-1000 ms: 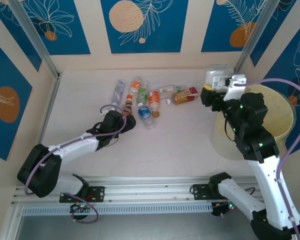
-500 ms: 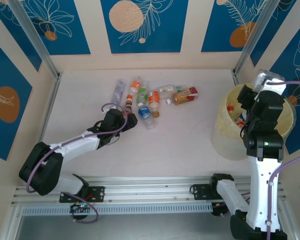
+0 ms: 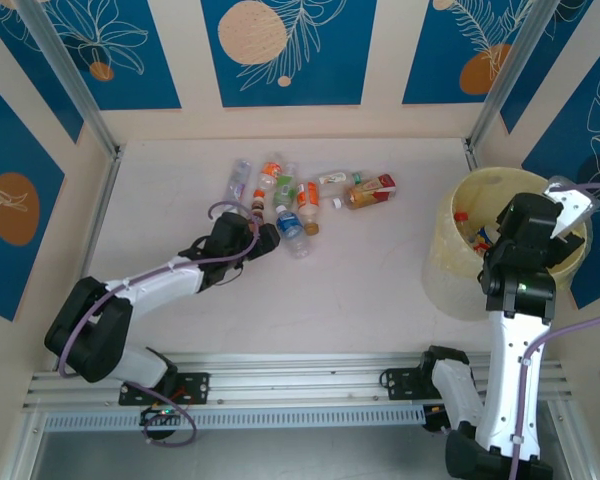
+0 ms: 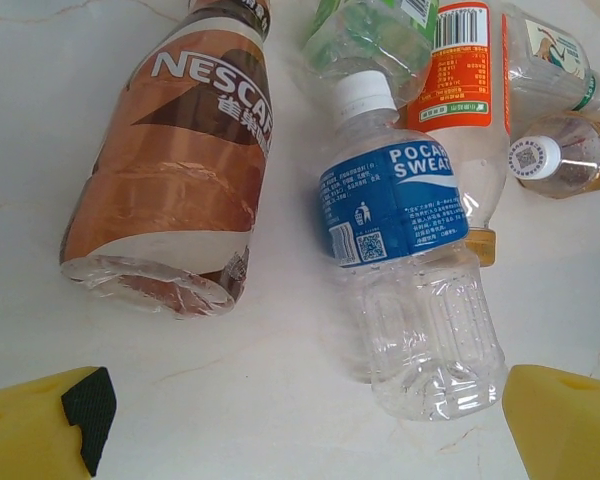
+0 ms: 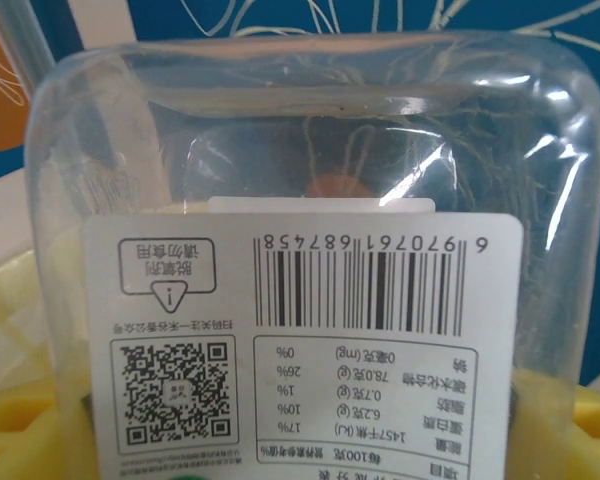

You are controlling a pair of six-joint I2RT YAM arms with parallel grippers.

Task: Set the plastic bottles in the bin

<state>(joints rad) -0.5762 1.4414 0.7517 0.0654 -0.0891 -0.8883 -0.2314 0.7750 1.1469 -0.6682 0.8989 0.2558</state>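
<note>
Several plastic bottles lie clustered toward 12 o'clock on the bench. At their 6 o'clock, the left tool gapes wide before the Nescafé bottle and the Pocari Sweat bottle. The right tool clamps a clear barcode-labelled bottle over the pale yellow bin at 3 o'clock.

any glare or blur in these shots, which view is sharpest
Left wrist view is sharpest: the blue-label bottle has readable print and a soft shadow. Right wrist view has white glare streaks on the clear bottle, though its label is crisp. Top view is soft; labels unreadable.
</note>
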